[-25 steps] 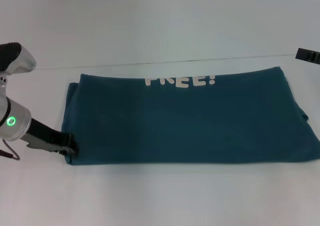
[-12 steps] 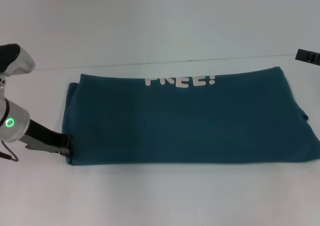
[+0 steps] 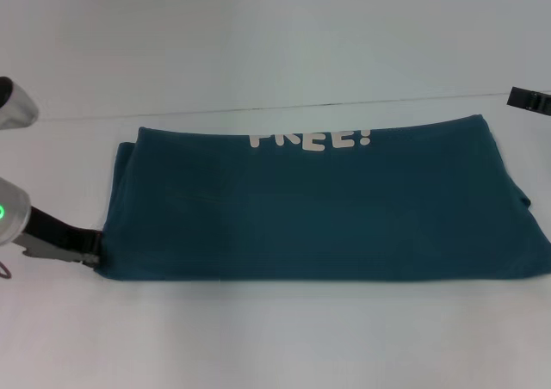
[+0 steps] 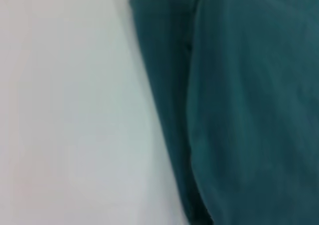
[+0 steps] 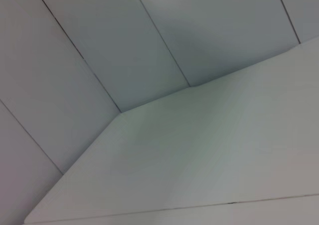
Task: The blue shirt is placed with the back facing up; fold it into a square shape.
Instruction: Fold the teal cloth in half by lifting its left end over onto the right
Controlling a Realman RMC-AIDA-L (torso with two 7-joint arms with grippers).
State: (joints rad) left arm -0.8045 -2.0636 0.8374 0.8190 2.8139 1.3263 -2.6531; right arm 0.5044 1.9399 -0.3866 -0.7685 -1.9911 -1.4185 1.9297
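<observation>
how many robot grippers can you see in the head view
2. The left gripper is at the near left corner of the blue shirt. Only a dark tip of the right gripper shows at the far right edge.

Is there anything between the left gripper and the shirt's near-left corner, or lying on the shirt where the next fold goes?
Nothing visible. The left gripper sits right at the near-left corner of the blue shirt, with no object between them. The shirt's top surface is bare except for its white lettering at the far edge. The right gripper stays off beyond the far-right corner.
</observation>
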